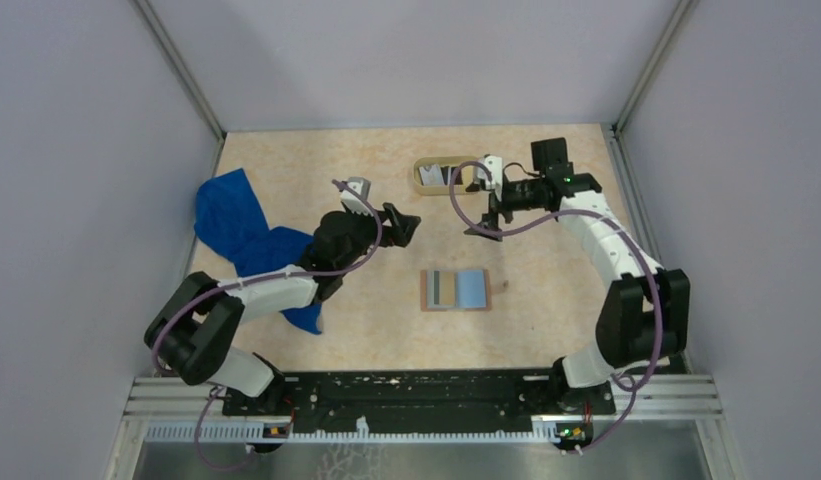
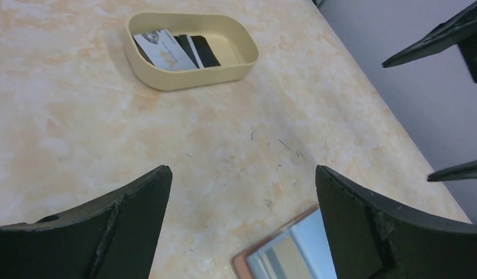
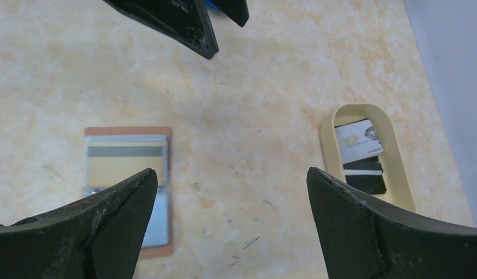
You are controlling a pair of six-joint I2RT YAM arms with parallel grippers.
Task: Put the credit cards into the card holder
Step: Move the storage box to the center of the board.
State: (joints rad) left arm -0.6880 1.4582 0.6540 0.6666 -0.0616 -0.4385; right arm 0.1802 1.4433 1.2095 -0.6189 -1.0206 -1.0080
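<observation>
Seemingly one striped card (image 3: 126,157) lies in the card holder (image 3: 160,226); white and black credit cards (image 3: 359,142) wait in the far oval tray (image 3: 329,131); left gripper (image 2: 243,171) and right gripper (image 3: 231,174) gape empty.

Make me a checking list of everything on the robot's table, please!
Surface: beige marbled table, with a few small dark marks.
Job's things: card holder lying open and flat mid-table; white card and black card inside the oval tray at the far side.
Clutter: blue cloth crumpled at the left, the left arm passing over it.
Grippers: left gripper open, empty; right gripper open, empty; both above the table.
Cables: purple cables looped along both arms, none on the cards.
Surroundings: plain pale walls; metal rail at the near edge.
</observation>
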